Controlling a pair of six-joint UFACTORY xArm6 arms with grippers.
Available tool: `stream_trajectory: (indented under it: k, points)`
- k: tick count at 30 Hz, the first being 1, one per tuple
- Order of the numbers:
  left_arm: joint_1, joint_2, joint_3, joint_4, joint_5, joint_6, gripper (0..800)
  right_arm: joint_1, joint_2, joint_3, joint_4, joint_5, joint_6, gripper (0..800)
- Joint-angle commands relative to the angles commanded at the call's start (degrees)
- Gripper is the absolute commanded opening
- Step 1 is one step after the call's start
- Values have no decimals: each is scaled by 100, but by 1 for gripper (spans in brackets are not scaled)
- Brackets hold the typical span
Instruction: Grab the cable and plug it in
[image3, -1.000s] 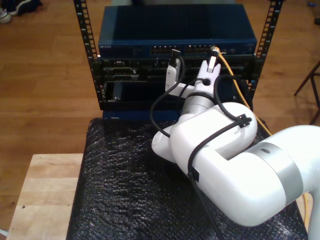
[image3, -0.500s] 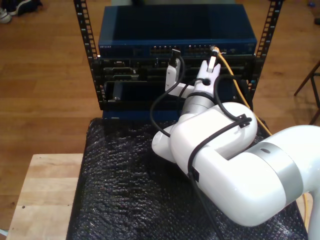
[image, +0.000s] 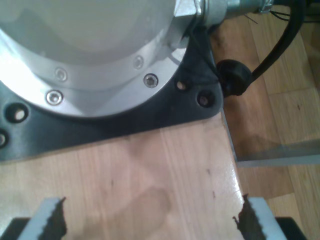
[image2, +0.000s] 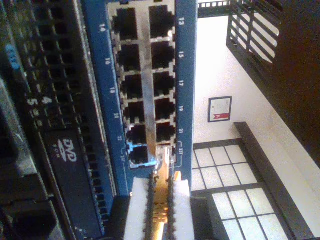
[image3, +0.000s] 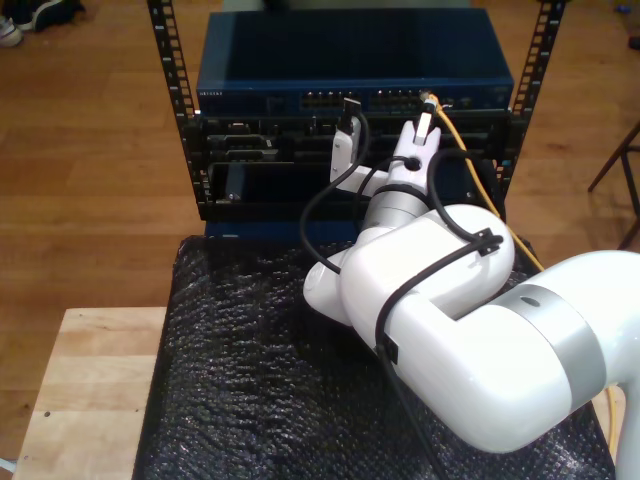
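Observation:
The orange-yellow cable (image3: 470, 150) runs from the exterior view's right up to the blue network switch (image3: 355, 60) in the rack. My second gripper (image3: 426, 118) is shut on the cable just behind its tip. In the second wrist view the white fingers (image2: 140, 210) clamp the cable (image2: 160, 205), and its clear plug (image2: 162, 162) sits at the switch's port rows (image2: 145, 75), by the ports marked 23 and 24. Whether the plug is seated I cannot tell. My first gripper (image: 152, 220) is open over bare wood, below a round arm base (image: 90, 60).
Black rack posts (image3: 170, 70) flank the switch, with dark modules (image3: 250, 150) beneath it. A black bubble-wrap mat (image3: 240, 380) covers the table, beside a wooden board (image3: 90, 390) at the exterior view's left. A black hose (image3: 320, 210) loops along the white arm.

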Motion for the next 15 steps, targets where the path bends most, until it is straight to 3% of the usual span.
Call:
stream_trajectory:
  k: [15]
  points:
    - [0, 0, 0, 0, 0, 0, 800, 9, -9, 44, -18, 0, 9, 0]
